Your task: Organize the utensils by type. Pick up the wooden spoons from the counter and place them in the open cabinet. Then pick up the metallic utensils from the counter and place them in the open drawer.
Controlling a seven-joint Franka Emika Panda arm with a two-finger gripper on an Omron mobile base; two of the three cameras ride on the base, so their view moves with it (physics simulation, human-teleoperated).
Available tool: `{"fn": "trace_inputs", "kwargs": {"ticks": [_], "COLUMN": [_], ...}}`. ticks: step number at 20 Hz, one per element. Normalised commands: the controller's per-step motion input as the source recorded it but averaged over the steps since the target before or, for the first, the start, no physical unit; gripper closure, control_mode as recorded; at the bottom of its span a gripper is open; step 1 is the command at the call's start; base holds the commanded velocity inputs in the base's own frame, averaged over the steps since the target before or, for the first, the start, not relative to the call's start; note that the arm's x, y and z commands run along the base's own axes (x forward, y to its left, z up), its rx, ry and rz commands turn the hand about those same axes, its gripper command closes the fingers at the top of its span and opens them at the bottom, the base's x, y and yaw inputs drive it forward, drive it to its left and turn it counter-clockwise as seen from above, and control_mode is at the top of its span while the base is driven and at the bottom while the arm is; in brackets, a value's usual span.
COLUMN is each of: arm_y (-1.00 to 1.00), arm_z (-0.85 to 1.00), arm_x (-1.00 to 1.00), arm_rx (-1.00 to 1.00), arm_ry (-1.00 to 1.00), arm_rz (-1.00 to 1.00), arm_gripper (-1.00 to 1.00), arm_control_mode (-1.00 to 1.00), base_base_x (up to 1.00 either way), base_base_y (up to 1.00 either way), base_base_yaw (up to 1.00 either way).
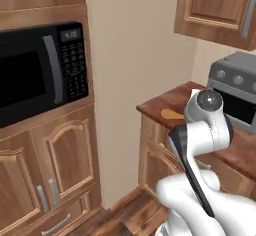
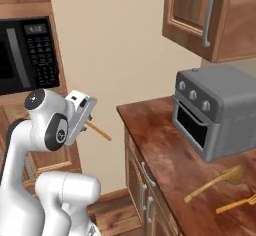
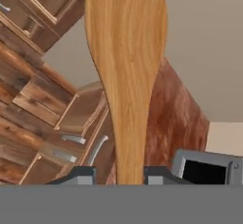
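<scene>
Wooden spoon (image 3: pixel 126 71): light tan, held in the claw (image 3: pixel 119 174), whose two dark tips sit closed against either side of its handle. In the hand view the round bowl stands up large from between the tips. Seen from the right base view, the claw (image 2: pixel 86 122) is raised in the air off the left end of the desk (image 2: pixel 165 145), and the spoon's handle (image 2: pixel 98 130) pokes out slantwise below it, clear of any surface.

Second wooden utensil (image 2: pixel 215 181): lying flat on the desk, in front of the grey toaster oven (image 2: pixel 215 110).

Orange fork (image 2: pixel 236 204): lying on the desk just beside that utensil, nearer the front edge.

Wall cabinet (image 2: pixel 210 15): above the toaster oven, grey bar handle on its door.

Microwave (image 1: pixel 40 70): black, built into the tall unit to the left.
</scene>
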Motion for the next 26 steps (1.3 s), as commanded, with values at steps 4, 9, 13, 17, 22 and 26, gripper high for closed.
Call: {"fn": "trace_inputs", "kwargs": {"ticks": [4, 9, 13, 17, 22, 26], "arm_y": [0.0, 0.0, 0.0, 0.0, 0.0, 0.0], "arm_z": [0.0, 0.0, 0.0, 0.0, 0.0, 0.0], "arm_x": [0.0, 0.0, 0.0, 0.0, 0.0, 0.0], "arm_rx": [0.0, 0.0, 0.0, 0.0, 0.0, 0.0], "arm_ry": [0.0, 0.0, 0.0, 0.0, 0.0, 0.0], "arm_rz": [0.0, 0.0, 0.0, 0.0, 0.0, 0.0], "arm_gripper": [1.0, 1.0, 1.0, 1.0, 1.0, 1.0], "arm_control_mode": [1.0, 1.0, 1.0, 1.0, 1.0, 1.0], "base_base_x": [-0.09, -0.04, -0.01, 0.0, 0.0, 0.0], "base_base_y": [0.31, 0.33, 0.34, 0.38, 0.37, 0.26], "base_base_yaw": [0.57, 0.59, 0.62, 0.66, 0.68, 0.61]}}
